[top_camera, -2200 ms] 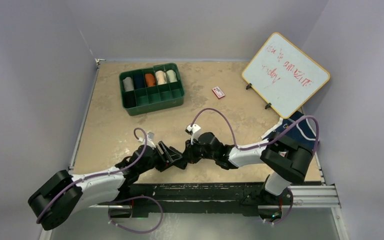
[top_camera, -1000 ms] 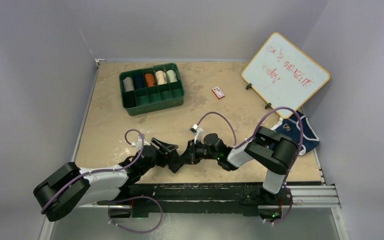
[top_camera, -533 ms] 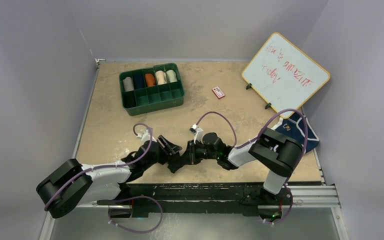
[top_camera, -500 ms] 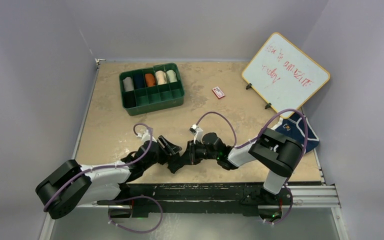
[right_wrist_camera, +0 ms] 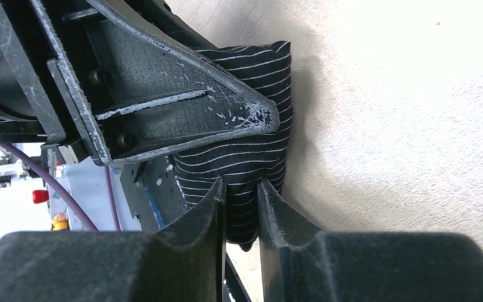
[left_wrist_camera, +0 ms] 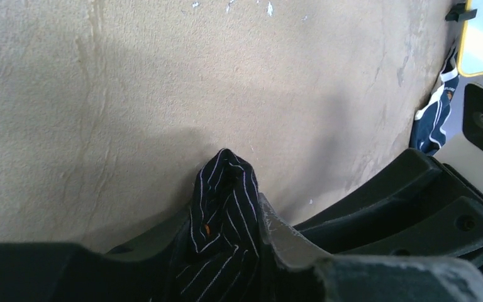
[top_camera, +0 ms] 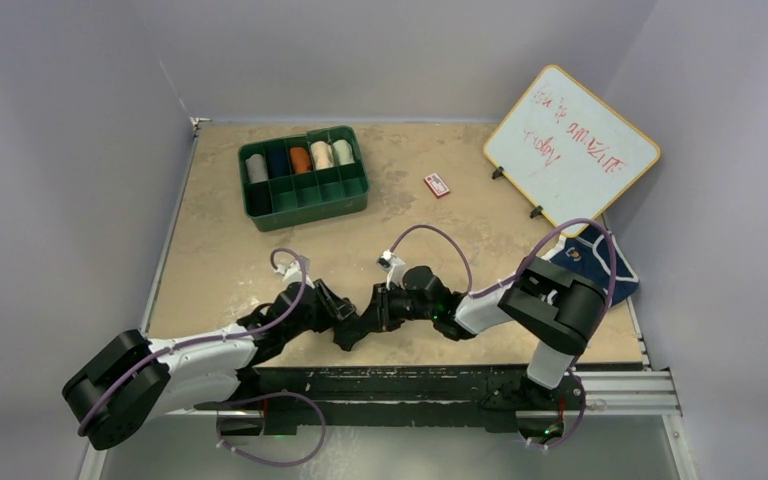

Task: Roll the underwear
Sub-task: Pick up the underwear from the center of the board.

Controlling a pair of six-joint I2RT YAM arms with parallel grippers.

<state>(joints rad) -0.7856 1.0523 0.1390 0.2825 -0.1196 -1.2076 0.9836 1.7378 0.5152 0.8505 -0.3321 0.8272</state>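
Note:
The black ribbed underwear (top_camera: 350, 330) is a tight bundle near the table's front middle. My left gripper (top_camera: 340, 312) is shut on it; in the left wrist view the cloth (left_wrist_camera: 223, 201) sticks out between its fingers (left_wrist_camera: 273, 223). My right gripper (top_camera: 370, 316) is shut on the same bundle from the other side; in the right wrist view its gripper (right_wrist_camera: 240, 189) pinches the cloth (right_wrist_camera: 251, 151) beside the left gripper's finger (right_wrist_camera: 182, 107). The navy blue underwear (top_camera: 615, 262) with white edging lies flat at the right edge, partly behind my right arm, and also shows in the left wrist view (left_wrist_camera: 437, 116).
A green divided tray (top_camera: 305, 205) with several rolled cloths stands at the back left. A small red-and-white card (top_camera: 437, 184) lies behind the middle. A tilted whiteboard (top_camera: 570, 148) stands at the back right. The black rail (top_camera: 410, 380) runs along the near edge.
My right arm's elbow has swung left and uncovered more of the navy underwear. My left gripper has shifted about the bundle and come lower. Both grippers stay on the black underwear.

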